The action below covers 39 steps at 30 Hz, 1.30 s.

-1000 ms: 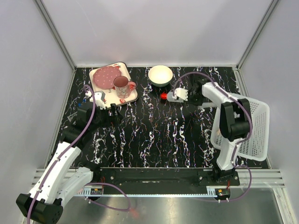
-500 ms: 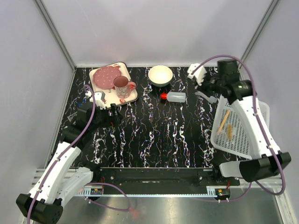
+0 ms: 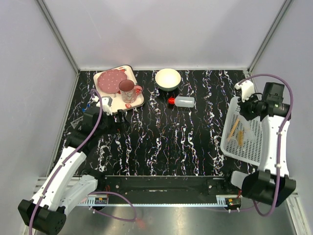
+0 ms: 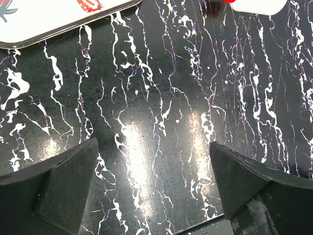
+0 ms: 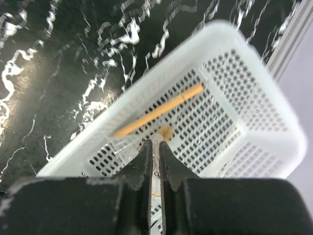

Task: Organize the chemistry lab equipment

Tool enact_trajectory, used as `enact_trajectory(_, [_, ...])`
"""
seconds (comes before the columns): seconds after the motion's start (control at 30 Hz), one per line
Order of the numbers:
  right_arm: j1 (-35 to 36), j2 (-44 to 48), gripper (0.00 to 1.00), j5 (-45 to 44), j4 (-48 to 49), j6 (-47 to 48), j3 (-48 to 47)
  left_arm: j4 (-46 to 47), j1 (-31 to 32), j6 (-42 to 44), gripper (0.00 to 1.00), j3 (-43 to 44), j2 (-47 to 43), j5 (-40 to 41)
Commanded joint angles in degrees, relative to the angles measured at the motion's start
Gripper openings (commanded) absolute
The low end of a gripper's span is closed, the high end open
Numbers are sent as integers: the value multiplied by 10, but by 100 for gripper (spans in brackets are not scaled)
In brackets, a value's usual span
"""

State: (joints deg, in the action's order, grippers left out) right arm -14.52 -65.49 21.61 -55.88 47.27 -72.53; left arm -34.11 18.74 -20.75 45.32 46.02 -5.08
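"Right wrist view first: what have you got?"

"My right pincer (image 5: 155, 161) is pinched almost shut on a thin clear tube (image 5: 155, 140). It hangs above the white basket (image 5: 274, 161), where the wooden stick (image 5: 159, 110) and the brush (image 5: 167, 132) lie."

"And the other?"

"My left pincer (image 4: 152, 152) gapes wide over bare tabletop (image 4: 146, 98), holding nothing. The red-capped bottle (image 3: 183, 102) lies on its side near the white bowl (image 3: 167, 78), well apart from the basket."

"What might spoil it?"

"The tube is thin and slick. I judge it could slip early, strike the near rim and roll away. The basket looks light, so a knock from my arm could shove it."
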Motion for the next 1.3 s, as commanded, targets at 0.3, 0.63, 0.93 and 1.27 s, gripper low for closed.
enact_trajectory(0.3, [-126,-182,29,-17,3,7,11,29,-2,6,99,-1,-6,-16])
enact_trajectory(0.63, [-107,-190,67,94,-41,-25,-121,41,-2,8,99,-3,-28,-30])
enact_trajectory(0.93, [82,-218,95,168,-63,17,-161,64,-3,8,99,-16,-81,-40])
enact_trajectory(1.27, [266,-300,100,74,0,160,-172,61,-2,7,99,-18,-83,-34])
